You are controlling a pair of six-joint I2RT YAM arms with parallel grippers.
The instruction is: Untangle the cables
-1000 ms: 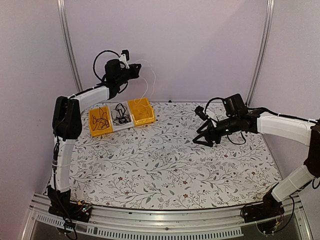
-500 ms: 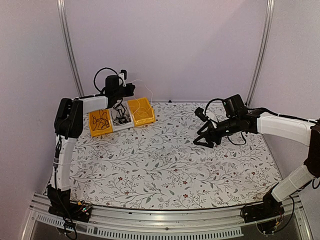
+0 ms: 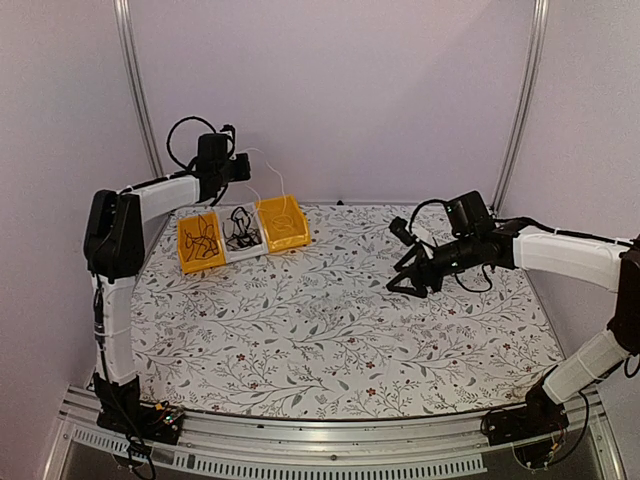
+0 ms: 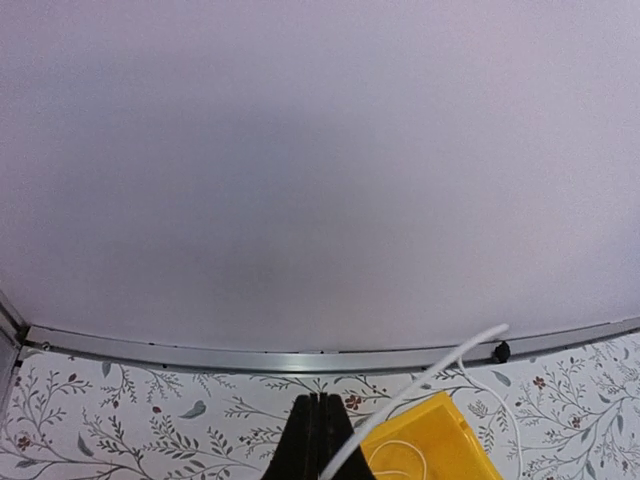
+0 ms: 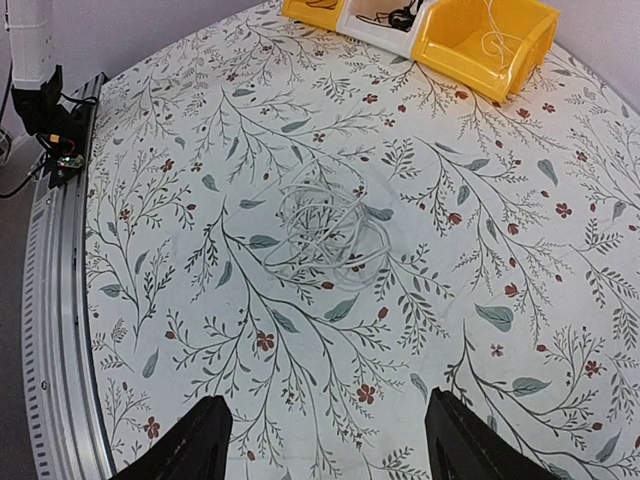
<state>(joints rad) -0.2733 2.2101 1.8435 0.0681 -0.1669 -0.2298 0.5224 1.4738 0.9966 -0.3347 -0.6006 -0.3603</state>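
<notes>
Left gripper (image 4: 317,398) sits high by the back wall, clamped tight on the white cable (image 4: 430,375), which trails down into the yellow bin (image 3: 292,238). That height looks meant to draw it free. Black cables (image 3: 240,232) sit bunched in the white bin (image 3: 246,254) beside it. Right gripper (image 5: 325,445) hovers with jaws apart, holding nothing, above a loose white coil (image 5: 325,225) on the table (image 3: 330,350), likely its next pick

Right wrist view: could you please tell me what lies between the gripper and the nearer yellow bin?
In the right wrist view, a coil of white cable lies between the right gripper and that yellow bin.
</notes>
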